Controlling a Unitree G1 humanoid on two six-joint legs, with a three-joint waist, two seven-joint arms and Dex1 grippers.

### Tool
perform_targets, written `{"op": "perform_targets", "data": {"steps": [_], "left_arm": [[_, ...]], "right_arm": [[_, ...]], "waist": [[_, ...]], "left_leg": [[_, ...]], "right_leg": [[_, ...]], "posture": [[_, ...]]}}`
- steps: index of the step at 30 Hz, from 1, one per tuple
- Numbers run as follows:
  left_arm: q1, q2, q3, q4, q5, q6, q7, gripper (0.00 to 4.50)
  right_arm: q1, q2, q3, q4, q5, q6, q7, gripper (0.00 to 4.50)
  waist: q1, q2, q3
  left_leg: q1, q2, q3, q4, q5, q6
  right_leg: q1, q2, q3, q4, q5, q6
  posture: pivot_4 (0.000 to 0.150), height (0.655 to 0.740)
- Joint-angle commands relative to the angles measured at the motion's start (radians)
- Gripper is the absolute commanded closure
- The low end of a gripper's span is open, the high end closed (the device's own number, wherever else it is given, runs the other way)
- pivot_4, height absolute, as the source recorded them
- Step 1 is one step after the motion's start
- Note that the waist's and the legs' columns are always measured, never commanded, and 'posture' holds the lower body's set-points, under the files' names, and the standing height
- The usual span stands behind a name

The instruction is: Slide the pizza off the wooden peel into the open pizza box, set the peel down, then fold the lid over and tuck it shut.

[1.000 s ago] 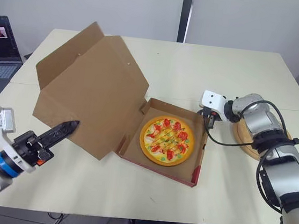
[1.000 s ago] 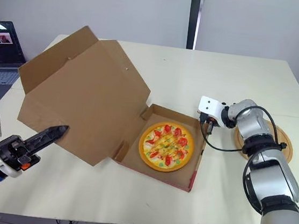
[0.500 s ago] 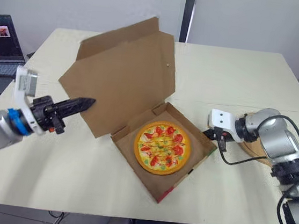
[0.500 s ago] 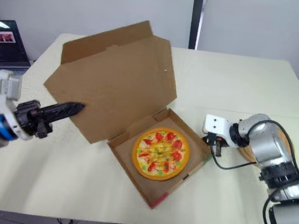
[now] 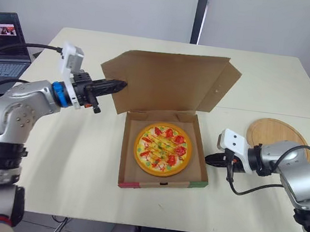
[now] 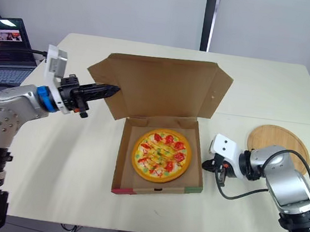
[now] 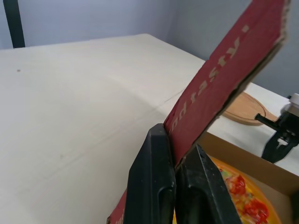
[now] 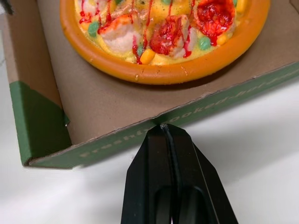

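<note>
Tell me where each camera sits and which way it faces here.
Left and right eye views: head-mounted, facing forward and down over the table at the pizza box; both arms show.
Left wrist view: on the left wrist, looking along the left pincer, shut on the lid, toward the peel.
Right wrist view: on the right wrist, looking along the right pincer, shut, at the box's wall.
Shared: both wrist views show the pizza.

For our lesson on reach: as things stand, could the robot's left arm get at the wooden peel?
Probably not. The left pincer is shut on the lid, and the peel lies far over on the robot's right, beyond the box and the right pincer.
</note>
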Motion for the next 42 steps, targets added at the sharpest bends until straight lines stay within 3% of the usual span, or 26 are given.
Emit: {"op": "perform_targets", "data": {"steps": [1,10,13,16,24,33,37,42], "left_arm": [[-0.065,-0.041,-0.048,0.066,0.07,-0.036,-0.065,4.5],[-0.144,-0.1,-0.047,0.168,0.165,-0.066,-0.134,4.5],[-0.159,-0.1,-0.037,0.18,0.18,-0.069,-0.143,4.5],[-0.171,-0.102,-0.026,0.185,0.191,-0.071,-0.146,4.5],[-0.183,-0.108,-0.017,0.197,0.219,-0.084,-0.149,4.5],[-0.198,-0.126,-0.011,0.218,0.249,-0.104,-0.146,4.5],[-0.194,-0.132,-0.005,0.221,0.256,-0.113,-0.14,4.5],[-0.192,-0.144,0.0,0.226,0.266,-0.124,-0.133,4.5]], "right_arm": [[0.021,0.009,-0.031,-0.088,0.058,0.034,-0.049,4.46],[0.062,0.027,-0.059,-0.129,0.111,0.089,-0.175,4.46],[0.042,0.03,-0.135,-0.074,0.125,0.056,-0.22,4.46],[0.021,0.041,-0.206,-0.004,0.127,-0.011,-0.266,3.85],[-0.151,0.217,-0.301,0.165,0.143,-0.078,-0.472,1.07],[-0.265,0.292,-0.291,0.227,0.156,-0.101,-0.583,1.07],[-0.263,0.279,-0.287,0.207,0.175,-0.089,-0.575,2.3],[-0.26,0.273,-0.286,0.187,0.193,-0.07,-0.581,4.25]], "waist": [[0.0,0.0,0.0],[-0.003,0.0,0.0],[-0.002,0.0,0.0],[-0.002,0.0,0.0],[-0.007,0.0,0.0],[-0.007,0.0,0.0],[-0.008,0.0,0.0],[-0.01,0.0,0.0]], "left_leg": [[0.0,0.0,0.0,0.0,0.0,0.0],[-0.001,0.0,-0.001,0.001,0.0,0.0],[-0.002,0.0,-0.001,0.003,0.0,0.0],[-0.003,-0.001,-0.001,0.006,0.0,0.0],[-0.003,-0.001,-0.001,0.009,0.0,0.0],[-0.005,-0.001,-0.001,0.01,0.0,0.0],[-0.005,-0.002,-0.001,0.01,0.0,0.0],[-0.005,-0.002,0.0,0.01,0.0,0.0]], "right_leg": [[0.0,0.0,0.0,0.0,0.0,0.0],[-0.001,0.0,-0.001,0.0,0.001,0.001],[-0.001,0.0,-0.001,0.0,0.001,0.001],[0.0,0.0,-0.001,0.0,0.003,0.002],[-0.001,0.0,0.0,0.002,0.005,0.0],[-0.002,0.0,0.0,0.002,0.006,0.0],[-0.003,0.0,0.0,0.002,0.006,0.0],[-0.003,0.0,0.001,0.002,0.006,0.0]], "posture": [[0.15,0.74],[0.15,0.74],[0.15,0.74],[0.15,0.74],[0.15,0.74],[0.15,0.74],[0.15,0.74],[0.15,0.74]]}}
